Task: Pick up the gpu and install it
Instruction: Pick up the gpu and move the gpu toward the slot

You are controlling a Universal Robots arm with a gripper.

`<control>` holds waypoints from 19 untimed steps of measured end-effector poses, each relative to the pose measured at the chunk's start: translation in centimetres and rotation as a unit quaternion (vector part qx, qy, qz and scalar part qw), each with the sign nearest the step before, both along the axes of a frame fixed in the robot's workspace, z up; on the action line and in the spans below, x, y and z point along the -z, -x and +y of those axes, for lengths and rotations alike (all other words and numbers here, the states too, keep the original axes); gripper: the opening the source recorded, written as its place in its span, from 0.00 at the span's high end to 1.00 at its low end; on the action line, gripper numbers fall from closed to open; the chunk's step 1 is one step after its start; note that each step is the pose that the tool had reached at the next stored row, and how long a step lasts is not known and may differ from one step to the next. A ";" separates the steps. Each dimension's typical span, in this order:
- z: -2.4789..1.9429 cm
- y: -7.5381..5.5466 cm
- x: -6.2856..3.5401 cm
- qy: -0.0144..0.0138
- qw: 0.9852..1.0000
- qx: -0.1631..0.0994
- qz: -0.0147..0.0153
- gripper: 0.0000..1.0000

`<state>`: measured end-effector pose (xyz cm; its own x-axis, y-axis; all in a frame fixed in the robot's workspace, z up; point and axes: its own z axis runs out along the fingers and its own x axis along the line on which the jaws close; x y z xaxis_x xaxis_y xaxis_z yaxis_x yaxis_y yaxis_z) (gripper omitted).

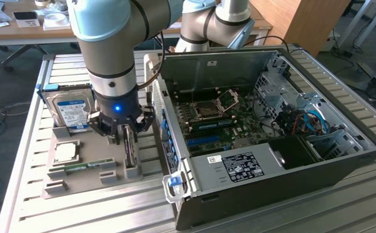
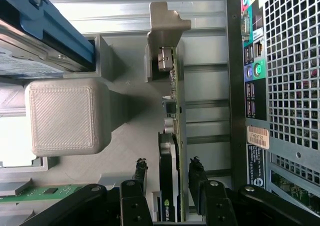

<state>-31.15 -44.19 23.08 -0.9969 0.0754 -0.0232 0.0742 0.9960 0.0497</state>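
The gpu (image 1: 131, 154) stands on edge in a slot of the grey holder tray (image 1: 77, 187), just beside the open computer case (image 1: 259, 121). In the wrist view the gpu (image 2: 172, 116) is a thin card with a dark fan face, a green board edge and a silvery bracket (image 2: 165, 23) at its far end. My gripper (image 1: 127, 135) hangs right over the card's near end. It is open, with one finger (image 2: 140, 168) on each side of the card and small gaps between. The gripper (image 2: 167, 163) straddles the gpu without closing on it.
On the same tray are a silver hard drive with a blue label (image 1: 69, 109), a processor chip (image 1: 66, 151) and a green memory stick (image 1: 84, 166). The case's rear port panel (image 2: 252, 71) runs close alongside the card. A grey tray post (image 2: 65, 116) stands on the other side.
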 end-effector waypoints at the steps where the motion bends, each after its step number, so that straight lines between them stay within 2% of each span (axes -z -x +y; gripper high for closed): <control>1: -0.01 0.0 0.00 0.000 1.000 0.000 0.000 0.53; 11: -0.01 0.0 0.00 0.000 1.000 0.000 0.000 0.53; 13: -0.01 0.0 0.00 0.000 1.000 0.000 0.000 0.55; 14: -0.01 0.0 0.00 0.000 1.000 0.000 0.000 0.61; 19: -0.01 0.0 0.00 0.000 1.000 0.000 0.000 0.61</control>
